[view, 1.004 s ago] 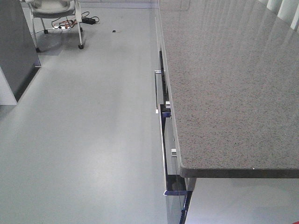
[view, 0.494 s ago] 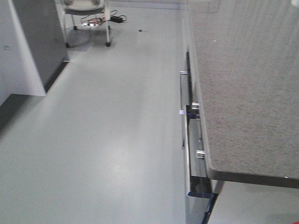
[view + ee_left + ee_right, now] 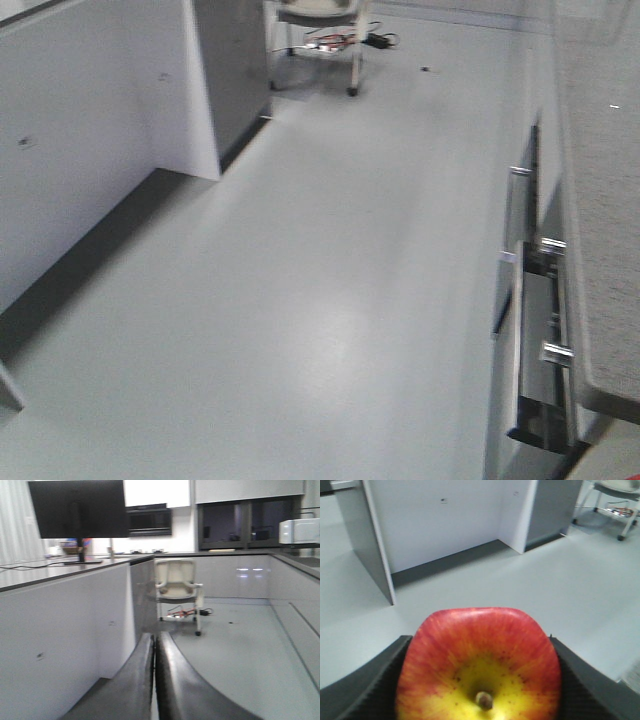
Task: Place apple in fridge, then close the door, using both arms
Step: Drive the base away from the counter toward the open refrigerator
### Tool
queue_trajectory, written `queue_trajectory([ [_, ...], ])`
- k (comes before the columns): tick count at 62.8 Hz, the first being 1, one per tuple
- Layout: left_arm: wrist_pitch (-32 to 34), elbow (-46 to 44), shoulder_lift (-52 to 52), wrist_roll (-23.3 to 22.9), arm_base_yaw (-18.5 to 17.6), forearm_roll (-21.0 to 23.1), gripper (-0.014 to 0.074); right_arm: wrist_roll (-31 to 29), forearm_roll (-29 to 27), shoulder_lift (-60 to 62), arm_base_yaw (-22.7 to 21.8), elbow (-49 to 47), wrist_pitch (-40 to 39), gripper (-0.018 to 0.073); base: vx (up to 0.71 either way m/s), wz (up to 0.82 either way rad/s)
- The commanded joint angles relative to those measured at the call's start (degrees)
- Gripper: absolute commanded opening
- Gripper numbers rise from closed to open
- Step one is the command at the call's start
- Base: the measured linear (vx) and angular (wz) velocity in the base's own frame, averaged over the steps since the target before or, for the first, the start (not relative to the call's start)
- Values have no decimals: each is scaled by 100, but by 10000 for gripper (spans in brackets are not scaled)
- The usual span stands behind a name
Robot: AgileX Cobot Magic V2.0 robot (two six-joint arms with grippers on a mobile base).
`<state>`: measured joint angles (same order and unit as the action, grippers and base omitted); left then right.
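Note:
The apple (image 3: 479,665) is red with a yellow patch round its stem and fills the lower middle of the right wrist view. My right gripper (image 3: 480,641) is shut on it, one black ribbed finger (image 3: 375,680) pressed to each side. In the left wrist view my left gripper (image 3: 154,637) is shut, its two dark fingers touching with nothing between them, pointing down a kitchen aisle. The fridge and the door are out of view. Neither arm shows in the front view.
A speckled stone counter (image 3: 605,200) runs along the right, with a drawer (image 3: 540,340) pulled out and steel handles jutting into the aisle. White cabinets (image 3: 90,130) with a dark grey end panel (image 3: 232,70) line the left. A chair (image 3: 177,587) over loose cables stands at the far end.
The front view has swung left. The counter slid to the right edge of the picture, and the white cabinets and dark end panel came into view on the left.

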<state>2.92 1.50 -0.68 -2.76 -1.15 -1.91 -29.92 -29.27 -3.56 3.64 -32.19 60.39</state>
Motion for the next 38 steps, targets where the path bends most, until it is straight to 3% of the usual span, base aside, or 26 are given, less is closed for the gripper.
queue_trajectory([
  [1, 429, 120, 55, -17, 3, 13, -6, -5, -200, -108, -10, -126, -391, 363, -6, 52],
  [38, 429, 120, 55, -17, 3, 13, -6, -19, -200, -108, -10, -126, -391, 363, -5, 46],
])
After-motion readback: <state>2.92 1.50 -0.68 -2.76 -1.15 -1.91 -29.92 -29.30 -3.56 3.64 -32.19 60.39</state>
